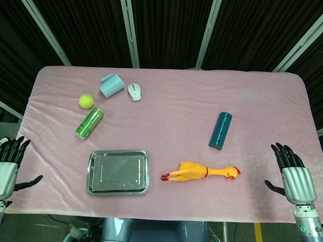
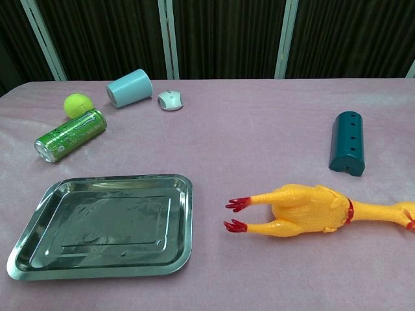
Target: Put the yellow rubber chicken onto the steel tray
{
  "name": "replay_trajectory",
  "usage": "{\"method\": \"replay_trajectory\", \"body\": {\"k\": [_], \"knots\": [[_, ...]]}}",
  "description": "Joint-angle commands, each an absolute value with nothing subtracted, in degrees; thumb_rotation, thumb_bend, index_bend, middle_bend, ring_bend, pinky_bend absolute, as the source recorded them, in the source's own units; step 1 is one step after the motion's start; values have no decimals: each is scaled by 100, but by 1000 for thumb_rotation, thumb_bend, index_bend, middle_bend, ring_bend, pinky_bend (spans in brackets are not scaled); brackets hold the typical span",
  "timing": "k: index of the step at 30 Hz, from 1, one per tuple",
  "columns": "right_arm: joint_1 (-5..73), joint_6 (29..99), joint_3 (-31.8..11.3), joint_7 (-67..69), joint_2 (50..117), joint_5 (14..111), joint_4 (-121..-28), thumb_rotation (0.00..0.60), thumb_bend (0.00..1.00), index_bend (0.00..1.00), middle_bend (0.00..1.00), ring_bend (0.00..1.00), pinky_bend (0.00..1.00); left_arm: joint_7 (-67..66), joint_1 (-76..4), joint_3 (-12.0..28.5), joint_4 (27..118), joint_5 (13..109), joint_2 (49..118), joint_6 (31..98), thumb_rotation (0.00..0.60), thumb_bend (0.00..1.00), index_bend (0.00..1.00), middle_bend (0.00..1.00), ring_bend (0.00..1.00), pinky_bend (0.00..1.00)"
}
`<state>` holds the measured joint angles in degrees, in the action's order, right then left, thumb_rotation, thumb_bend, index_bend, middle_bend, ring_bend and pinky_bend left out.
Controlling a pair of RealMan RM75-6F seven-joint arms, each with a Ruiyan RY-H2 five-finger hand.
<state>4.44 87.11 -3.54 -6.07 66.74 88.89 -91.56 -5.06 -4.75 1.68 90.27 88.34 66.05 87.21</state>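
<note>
Nothing done yet: chicken (image 1: pixel 201 171) lies on the worktop (image 1: pixel 171 116) just right of the bare tray (image 1: pixel 118 172), not touching it. I've got both hands parked at the near corners, left hand (image 1: pixel 10 164) and right hand (image 1: pixel 291 171), fingers spread, holding nothing
</note>
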Motion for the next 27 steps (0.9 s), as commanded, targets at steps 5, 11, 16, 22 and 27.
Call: {"method": "replay_trajectory", "body": {"k": [5, 11, 16, 22, 27], "knots": [[485, 8699, -376, -540, 6705, 8920, -9107, 600, 124, 0, 89, 88, 220, -485, -520, 101, 9086, 8912, 6602, 8613, 600, 0, 0, 0, 0, 0], [552, 8615, -342, -465, 6712, 9007, -9055, 600, 124, 0, 89, 88, 221, -541, -525, 73, 9168, 8993, 6569, 8637, 600, 0, 0, 0, 0, 0], [563, 8614, -285, -365, 6690, 9113, -9037, 600, 124, 0, 90, 93, 223, -539, -486, 66, 9216, 9002, 6533, 8703, 600, 0, 0, 0, 0, 0], [644, 8462, -143, -282, 6666, 9323, -9033, 600, 124, 21, 111, 108, 238, -507, -465, 72, 9277, 9073, 6477, 8800, 600, 0, 0, 0, 0, 0], [807, 8165, 29, -212, 6671, 9565, -9085, 600, 124, 80, 133, 123, 247, -495, -490, 110, 9374, 9127, 6395, 8844, 600, 0, 0, 0, 0, 0]]}}
